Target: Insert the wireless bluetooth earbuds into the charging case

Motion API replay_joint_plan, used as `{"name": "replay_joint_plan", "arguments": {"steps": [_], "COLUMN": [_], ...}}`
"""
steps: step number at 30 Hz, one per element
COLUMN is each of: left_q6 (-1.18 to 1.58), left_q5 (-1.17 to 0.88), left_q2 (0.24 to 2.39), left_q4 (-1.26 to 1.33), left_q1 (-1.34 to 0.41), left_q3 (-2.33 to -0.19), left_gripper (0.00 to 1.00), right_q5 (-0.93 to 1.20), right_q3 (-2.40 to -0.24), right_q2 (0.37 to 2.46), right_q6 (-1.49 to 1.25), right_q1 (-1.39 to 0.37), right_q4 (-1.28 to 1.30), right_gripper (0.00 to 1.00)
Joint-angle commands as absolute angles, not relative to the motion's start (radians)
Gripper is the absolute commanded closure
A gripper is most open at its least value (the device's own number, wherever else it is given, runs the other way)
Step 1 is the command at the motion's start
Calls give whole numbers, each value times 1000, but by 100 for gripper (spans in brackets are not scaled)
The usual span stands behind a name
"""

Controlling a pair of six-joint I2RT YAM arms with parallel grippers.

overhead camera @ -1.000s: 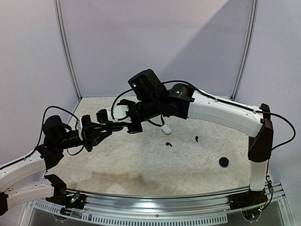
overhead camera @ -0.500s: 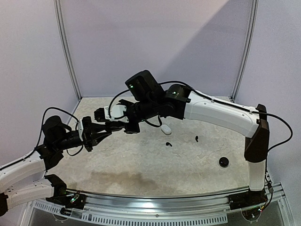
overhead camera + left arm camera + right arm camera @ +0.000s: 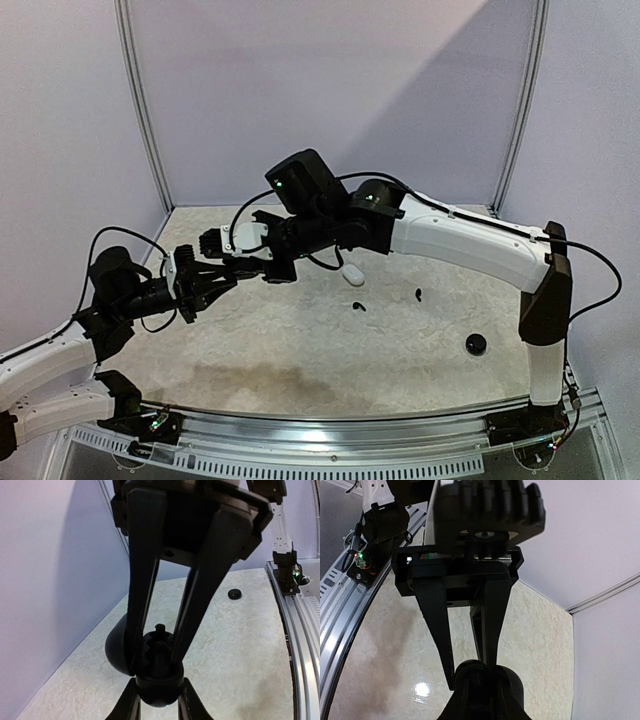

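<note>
My left gripper [image 3: 155,666] is shut on a round black charging case [image 3: 156,692], held above the table at the left. Its lid [image 3: 115,647] hangs open to one side. A small black shape, seemingly an earbud [image 3: 160,630], stands in the case's well. My right gripper [image 3: 471,676] meets it from the other side, jaws slightly open, fingertips either side of the case [image 3: 512,685]. In the top view the left gripper [image 3: 240,270] and right gripper [image 3: 268,262] touch noses. Two black earbuds [image 3: 358,306] [image 3: 417,294] lie loose on the table.
A white rounded piece [image 3: 353,275] lies just below the right forearm. A second round black case [image 3: 476,344] sits on the table at the right. Metal rails [image 3: 350,425] run along the near edge, and walls close in the back and sides.
The right gripper's jaws have parted a little. The right arm has shifted slightly left toward the left gripper, which has stayed in place, still holding the case.
</note>
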State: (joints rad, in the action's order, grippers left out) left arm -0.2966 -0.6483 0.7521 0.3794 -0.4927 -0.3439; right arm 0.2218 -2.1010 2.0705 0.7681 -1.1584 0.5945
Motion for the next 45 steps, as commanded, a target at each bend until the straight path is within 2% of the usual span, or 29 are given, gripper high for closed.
{"name": "replay_joint_plan", "arguments": {"steps": [1, 24, 30, 34, 45], "left_q6": [-250, -97, -85, -43, -54], "left_q5": [-686, -630, -628, -600, -578], "left_q2": [731, 733, 735, 731, 722], "left_q4": [449, 445, 438, 428, 414], "left_q1": [-522, -522, -522, -522, -522], "left_q3": [-343, -331, -326, -317, -299], "left_gripper": [100, 100, 100, 100, 100], "right_q5": [186, 214, 229, 239, 286], "right_q3": [-2105, -2077, -2083, -2085, -2067], "right_q2": [2101, 2055, 2048, 2037, 1970], "right_q6": [776, 746, 741, 736, 691], "right_q1": [-1158, -1157, -1156, -1155, -1144], "right_q4": [622, 606, 589, 575, 541], "right_gripper": [78, 67, 51, 46, 45]}}
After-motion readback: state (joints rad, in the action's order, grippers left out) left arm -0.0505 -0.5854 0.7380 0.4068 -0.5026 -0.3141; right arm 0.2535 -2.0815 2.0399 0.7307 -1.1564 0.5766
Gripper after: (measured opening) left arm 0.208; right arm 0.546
